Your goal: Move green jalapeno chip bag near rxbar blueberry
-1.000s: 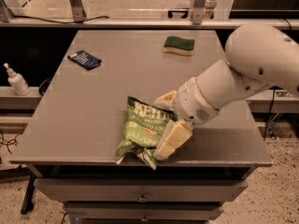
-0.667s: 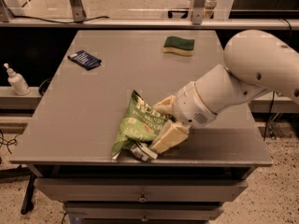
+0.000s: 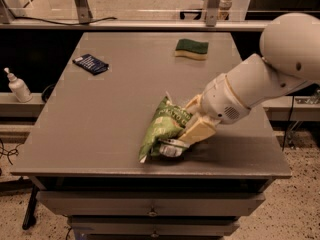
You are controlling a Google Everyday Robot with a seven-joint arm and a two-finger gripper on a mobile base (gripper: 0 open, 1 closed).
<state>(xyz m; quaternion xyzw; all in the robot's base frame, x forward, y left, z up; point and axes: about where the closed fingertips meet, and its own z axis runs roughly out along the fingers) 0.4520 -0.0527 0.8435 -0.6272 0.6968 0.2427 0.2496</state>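
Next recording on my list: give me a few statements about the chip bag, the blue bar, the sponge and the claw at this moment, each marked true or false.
1. The claw is closed on the green jalapeno chip bag near the front edge of the table. True.
2. The rxbar blueberry lies touching the chip bag. False: it lies well apart, towards the table's far corner, at the picture's left.
3. The sponge rests on the table's far part, untouched by the claw. True.
4. The white bottle stands on the table beside the bar. False: it stands off the table, on a ledge at the picture's left.
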